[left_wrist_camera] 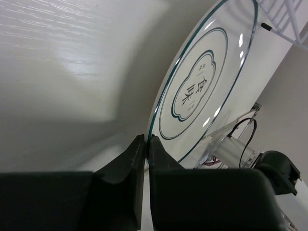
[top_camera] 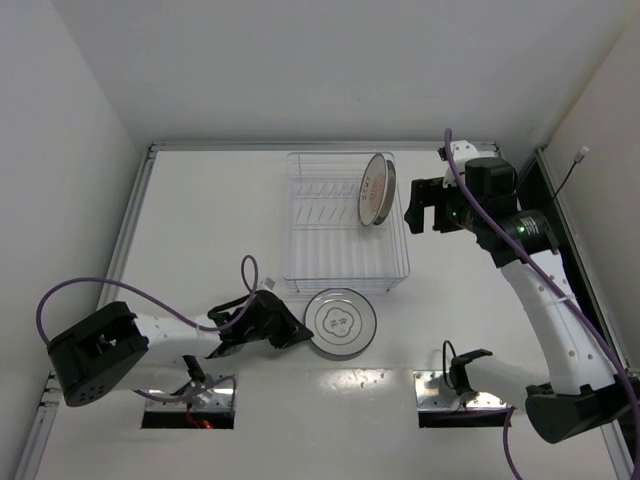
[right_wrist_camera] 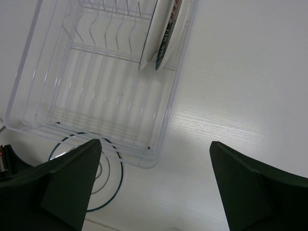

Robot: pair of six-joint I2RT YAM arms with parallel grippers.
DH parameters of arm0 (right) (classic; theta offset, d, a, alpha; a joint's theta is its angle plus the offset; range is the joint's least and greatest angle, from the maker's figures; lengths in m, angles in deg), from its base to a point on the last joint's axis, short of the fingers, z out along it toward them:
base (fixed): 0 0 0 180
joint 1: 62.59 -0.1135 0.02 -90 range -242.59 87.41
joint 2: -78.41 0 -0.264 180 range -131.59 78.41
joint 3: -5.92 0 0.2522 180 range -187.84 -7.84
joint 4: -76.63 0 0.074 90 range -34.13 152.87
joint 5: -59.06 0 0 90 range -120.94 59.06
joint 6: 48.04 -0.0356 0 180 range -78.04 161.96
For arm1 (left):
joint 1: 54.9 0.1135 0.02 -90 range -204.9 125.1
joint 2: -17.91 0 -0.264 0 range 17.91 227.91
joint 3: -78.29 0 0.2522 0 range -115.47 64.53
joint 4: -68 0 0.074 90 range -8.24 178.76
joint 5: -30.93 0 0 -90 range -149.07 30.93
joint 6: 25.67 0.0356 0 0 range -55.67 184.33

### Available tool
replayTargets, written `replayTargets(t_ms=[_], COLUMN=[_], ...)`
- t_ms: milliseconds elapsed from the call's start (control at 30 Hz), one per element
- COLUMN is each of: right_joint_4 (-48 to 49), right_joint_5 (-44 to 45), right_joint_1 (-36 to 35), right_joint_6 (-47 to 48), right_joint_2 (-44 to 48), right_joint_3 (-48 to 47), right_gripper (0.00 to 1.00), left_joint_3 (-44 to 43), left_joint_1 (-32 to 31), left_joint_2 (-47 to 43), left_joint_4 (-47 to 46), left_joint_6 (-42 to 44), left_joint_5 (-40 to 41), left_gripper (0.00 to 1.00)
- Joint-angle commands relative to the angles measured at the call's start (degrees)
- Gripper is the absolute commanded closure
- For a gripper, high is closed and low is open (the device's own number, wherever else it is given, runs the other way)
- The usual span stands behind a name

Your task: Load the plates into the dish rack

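The dish rack [top_camera: 290, 232] stands mid-table. Two plates stand on edge at its right side: the orange-brown patterned plate [top_camera: 376, 190] and, against it, the teal-rimmed plate [right_wrist_camera: 163, 45]. The plate with a thin dark ring and centre drawing [top_camera: 341, 322] is in front of the rack's near wall. My left gripper [top_camera: 296, 334] is shut on its left rim; the left wrist view shows this plate [left_wrist_camera: 207, 82] pinched between the fingers [left_wrist_camera: 163, 163]. My right gripper [top_camera: 424, 210] is open and empty, to the right of the rack, over the bare table [right_wrist_camera: 156, 166].
The rack [right_wrist_camera: 166, 120] has rows of free tines left of the standing plates. Two cut-outs with metal plates [top_camera: 188, 405] [top_camera: 462, 400] lie at the table's near edge, and a black clip [top_camera: 466, 364] sits by the right one. Walls enclose the table.
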Motion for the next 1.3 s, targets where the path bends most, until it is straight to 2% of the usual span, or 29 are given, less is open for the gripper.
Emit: replayTargets(t_ms=[0, 67, 167, 300, 333, 400, 433, 467, 500, 533, 600, 633, 667, 700, 833, 933, 1067, 1267], right_joint_4=[0.8, 0.8, 1.4, 2.4, 2.9, 3.7, 3.7, 4.3, 5.2, 6.0, 8.1, 9.0, 11.0, 12.1, 15.6, 17.6, 17.6, 16.3], right_joint_5=[-0.4, -1.1, -4.6, -11.5, -13.1, -18.6, -20.0, -22.8, -24.2, -27.1, -29.8, -32.8, -34.2, -35.6, -42.7, -44.4, -47.2, -48.4], right_joint_1=[0.3, 0.3, 0.3, 0.3, 0.3, 0.3, 0.3, 0.3, 0.3, 0.3, 0.3, 0.3, 0.3, 0.3, 0.3, 0.3, 0.3, 1.5], right_joint_6=[0.7, 0.7, 0.2, -1.1, -2.0, -3.4, -3.9, -4.5, -5.3, -6.0, -8.1, -8.9, -10.3, -11.0, -12.3, -13.1, -13.1, -10.3], right_joint_2=[1.1, 1.1, 1.1, 1.6, 1.7, 2.2, 2.2, 2.7, 2.7, 2.7, 3.2, 3.2, 2.7, 2.7, 0.7, 0.7, -0.6, -1.2], right_joint_3=[0.3, 1.0, 1.7, 3.3, 3.9, 4.4, 4.4, 4.9, 4.9, 5.5, 6.1, 6.8, 7.5, 8.8, 11.0, 11.7, 11.7, 12.8], right_gripper=[0.08, 0.08, 0.08, 0.17, 0.22, 0.24, 0.30, 0.39, 0.39, 0.52, 0.68, 0.82, 0.88, 0.98, 1.00, 1.00, 0.80, 0.76], left_joint_3=[-2.2, -3.0, -6.3, -12.6, -14.0, -18.8, -20.4, -23.7, -25.2, -26.8, -31.7, -33.3, -34.8, -37.2, -40.4, -40.9, -40.9, -41.5], left_joint_1=[-0.1, -0.6, -1.7, -1.7, -1.7, -1.7, -1.7, -1.7, -1.7, -1.7, -1.7, -1.7, -1.7, -1.7, -1.7, -1.7, 0.0, 2.0], left_joint_2=[-3.3, -8.1, -15.8, -24.9, -26.2, -29.3, -29.9, -30.4, -30.4, -30.4, -29.0, -27.4, -26.5, -25.5, -21.8, -20.6, -20.6, -20.6], left_joint_4=[6.5, 9.8, 19.7, 34.9, 36.9, 42.3, 43.4, 45.0, 45.0, 45.7, 45.7, 45.7, 45.7, 45.7, 42.8, 41.4, 39.6, 39.1], left_joint_6=[0.8, 0.8, 2.1, 3.9, 4.4, 5.1, 5.1, 5.7, 6.7, 7.2, 8.7, 11.2, 12.5, 13.9, 18.9, 20.6, 22.7, 24.5], left_joint_5=[-0.5, -0.5, 1.0, 2.5, 3.1, 3.6, 4.1, 4.1, 4.1, 4.1, 4.8, 5.4, 6.4, 6.4, 7.0, 6.4, 5.9, 4.8], left_gripper=[1.00, 1.00, 1.00, 1.00, 1.00, 1.00, 1.00, 1.00, 1.00, 1.00, 1.00, 1.00, 1.00, 1.00, 1.00, 1.00, 1.00, 1.00])
